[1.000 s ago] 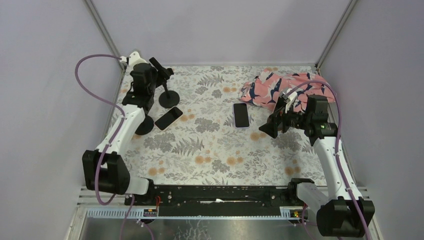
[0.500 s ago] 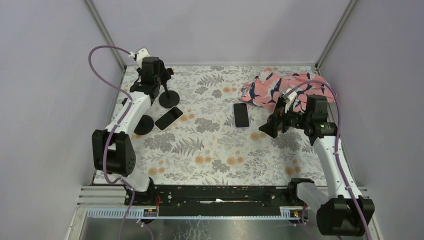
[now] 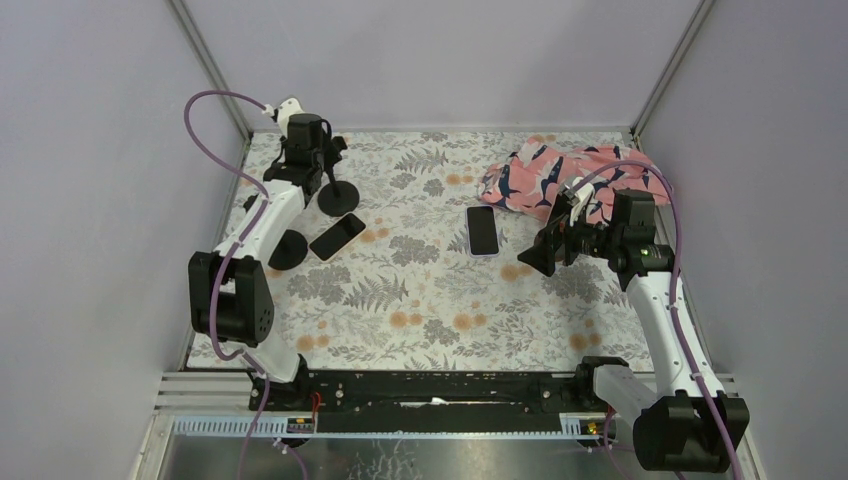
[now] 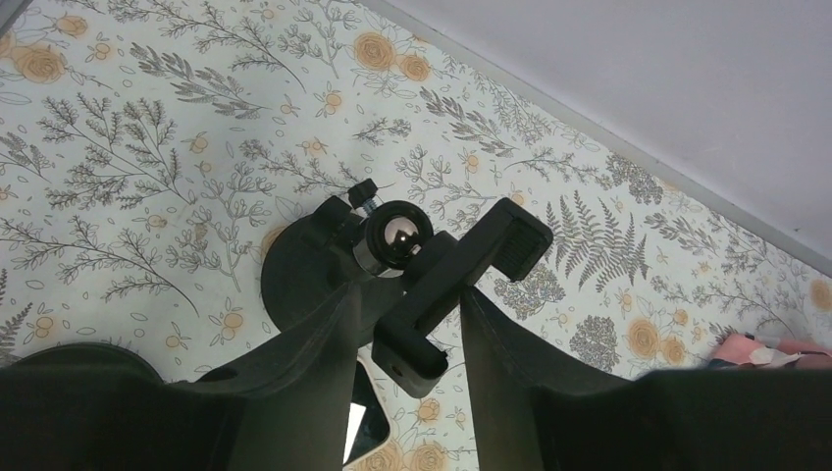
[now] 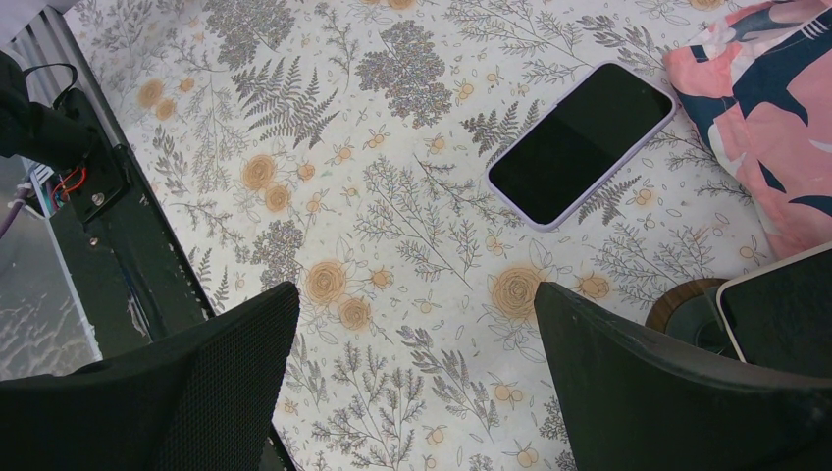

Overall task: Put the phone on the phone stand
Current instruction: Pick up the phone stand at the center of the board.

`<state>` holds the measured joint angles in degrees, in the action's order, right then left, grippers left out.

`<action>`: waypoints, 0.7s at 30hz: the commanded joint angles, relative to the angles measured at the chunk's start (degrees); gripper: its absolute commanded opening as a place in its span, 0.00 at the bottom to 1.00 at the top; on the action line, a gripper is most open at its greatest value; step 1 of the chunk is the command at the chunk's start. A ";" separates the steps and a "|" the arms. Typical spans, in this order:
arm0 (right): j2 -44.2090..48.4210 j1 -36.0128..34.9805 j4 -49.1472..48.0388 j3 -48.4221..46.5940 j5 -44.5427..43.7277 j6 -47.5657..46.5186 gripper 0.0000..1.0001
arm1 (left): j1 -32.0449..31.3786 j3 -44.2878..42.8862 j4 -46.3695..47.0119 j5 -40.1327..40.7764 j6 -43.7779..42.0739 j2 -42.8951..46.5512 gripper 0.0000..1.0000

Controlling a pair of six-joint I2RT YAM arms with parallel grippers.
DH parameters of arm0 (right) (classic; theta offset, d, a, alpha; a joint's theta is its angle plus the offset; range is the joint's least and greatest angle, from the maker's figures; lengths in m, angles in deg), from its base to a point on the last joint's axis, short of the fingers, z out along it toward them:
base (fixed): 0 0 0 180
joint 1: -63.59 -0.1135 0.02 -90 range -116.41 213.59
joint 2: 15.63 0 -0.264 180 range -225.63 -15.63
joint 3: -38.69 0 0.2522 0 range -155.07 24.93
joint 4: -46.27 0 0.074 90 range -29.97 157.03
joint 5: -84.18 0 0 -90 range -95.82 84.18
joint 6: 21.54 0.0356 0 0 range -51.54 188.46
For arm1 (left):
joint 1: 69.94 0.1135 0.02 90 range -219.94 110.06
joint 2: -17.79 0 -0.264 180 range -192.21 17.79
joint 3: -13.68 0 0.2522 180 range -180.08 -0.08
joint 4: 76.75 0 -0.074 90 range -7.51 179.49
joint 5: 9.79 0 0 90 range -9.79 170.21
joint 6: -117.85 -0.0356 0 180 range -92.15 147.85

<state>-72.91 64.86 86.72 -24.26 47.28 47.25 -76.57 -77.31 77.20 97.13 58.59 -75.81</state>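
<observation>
A black phone stand (image 3: 338, 196) with a round base stands at the far left. My left gripper (image 3: 318, 152) is at its top. In the left wrist view the stand's clamp bar (image 4: 461, 280) lies between my fingers (image 4: 510, 363), which are still closing around it just below the ball joint (image 4: 397, 232). A black phone (image 3: 337, 236) lies flat by the stand, and a corner of it shows in the left wrist view (image 4: 371, 412). A lilac phone (image 3: 482, 229) lies face up mid-table and also shows in the right wrist view (image 5: 579, 144). My right gripper (image 3: 547, 255) hovers open and empty to its right (image 5: 417, 294).
A second black round base (image 3: 288, 250) sits by the left wall. A pink patterned cloth (image 3: 560, 175) lies at the far right. In the right wrist view a brown round base (image 5: 687, 304) with a white-edged panel (image 5: 780, 314) sits at the lower right.
My left arm came down onto the stand's top. The right arm and both phones have not moved.
</observation>
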 commanded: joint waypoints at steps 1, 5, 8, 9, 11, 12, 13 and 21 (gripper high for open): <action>-0.12 -0.09 0.07 -0.29 0.78 -0.58 0.98 | 0.39 -0.95 0.10 -1.08 -1.06 -0.82 0.47; -0.11 -0.09 -0.01 -0.29 0.78 -0.58 0.99 | 0.39 -0.91 0.60 -2.61 -1.51 -1.14 0.35; -0.20 -0.14 -0.02 -0.25 0.86 -0.57 0.99 | 0.39 -0.99 0.96 -3.67 -2.13 -0.70 0.27; -0.28 -0.14 0.04 -0.21 0.86 -0.58 0.99 | 0.39 -0.99 1.16 -3.92 -2.53 -0.34 0.26; -0.39 -0.13 0.01 -0.21 0.86 -0.58 0.99 | 0.40 -1.03 1.68 -4.96 -3.50 0.46 0.22; -0.38 -0.12 0.06 -0.21 0.86 -0.58 0.99 | 0.39 -1.03 1.92 -5.35 -3.96 0.85 0.20; -0.38 -0.13 0.06 -0.21 0.86 -0.58 0.99 | 0.39 -1.07 2.30 -5.94 -4.44 1.34 0.19; -0.47 -0.14 -0.07 -0.12 0.86 -0.58 0.99 | -0.07 0.68 8.87 -14.29 -8.20 4.75 0.11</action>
<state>-73.19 64.86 86.72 -24.26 47.33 47.25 -76.53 -77.14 77.44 89.31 53.52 -75.14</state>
